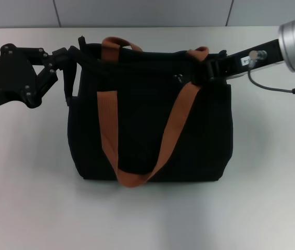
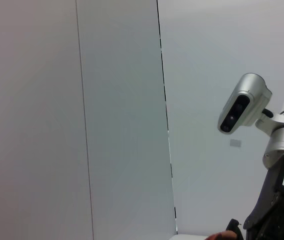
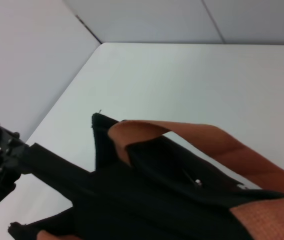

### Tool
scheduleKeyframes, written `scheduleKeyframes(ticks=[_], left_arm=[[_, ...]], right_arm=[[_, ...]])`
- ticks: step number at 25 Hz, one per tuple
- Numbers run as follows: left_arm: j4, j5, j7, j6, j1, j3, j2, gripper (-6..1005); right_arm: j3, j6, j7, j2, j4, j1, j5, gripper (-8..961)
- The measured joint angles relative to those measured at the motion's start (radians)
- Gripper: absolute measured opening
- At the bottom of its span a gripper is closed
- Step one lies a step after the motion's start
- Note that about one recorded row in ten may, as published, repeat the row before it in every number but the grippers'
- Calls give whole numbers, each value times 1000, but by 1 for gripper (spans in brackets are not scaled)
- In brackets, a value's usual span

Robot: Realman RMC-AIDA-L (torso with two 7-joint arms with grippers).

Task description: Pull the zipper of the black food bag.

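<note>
While my left gripper (image 1: 69, 56) pinches the boxy black fabric food bag's (image 1: 152, 140) left corner, my right gripper (image 1: 209, 67) clamps its zipper pull. Its small silver zipper pull (image 1: 179, 78) sits between that gripper's jaws.

Bright even light, soft shadows, mild blur

White table (image 1: 27, 208) fills foreground, matte, evenly lit. Pale grey panelled wall (image 1: 137, 13) rises right behind table's far edge; thin dark vertical seams (image 2: 165, 100) split wall panels.
</note>
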Motion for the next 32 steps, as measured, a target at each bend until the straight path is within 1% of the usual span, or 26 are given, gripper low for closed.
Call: scheduleKeyframes(ticks=[7, 14, 17, 21, 23, 26, 27, 28, 29, 30, 31, 32], left_arm=[[0, -4, 4, -5, -1, 0, 3, 126], [0, -4, 5, -7, -4, 0, 3, 129], [0, -5, 6, -7, -5, 0, 3, 130], [0, -5, 6, -9, -5, 0, 3, 132], [0, -5, 3, -16, -5, 0, 3, 132], [0, -5, 1, -21, -4, 0, 2, 133], [0, -5, 1, -22, -3, 0, 1, 134], [0, -6, 2, -23, -2, 0, 0, 134], [0, -8, 3, -23, -1, 0, -2, 135], [0, -8, 3, -23, -1, 0, -2, 135], [0, -8, 3, -23, -1, 0, -2, 135], [-2, -15, 1, -24, 4, 0, -5, 136]], right_arm=[[43, -16, 0, 0, -41, -41, -10, -2], [67, -21, -24, 0, -40, -53, 9, -1], [98, -31, -90, -4, -10, -54, 70, -1], [131, -45, -166, -6, 7, -58, 104, -1], [204, -60, -325, -6, 84, -83, 236, -1], [225, -65, -374, -7, 109, -89, 276, 65], [269, -92, -465, -13, 172, -94, 353, 87], [269, -92, -465, -13, 172, -94, 353, 109], [327, -150, -580, -31, 269, -93, 447, 131], [327, -150, -580, -31, 269, -93, 447, 169], [356, -181, -644, -42, 320, -92, 486, 207], [393, -246, -783, -66, 430, -90, 548, 246]])
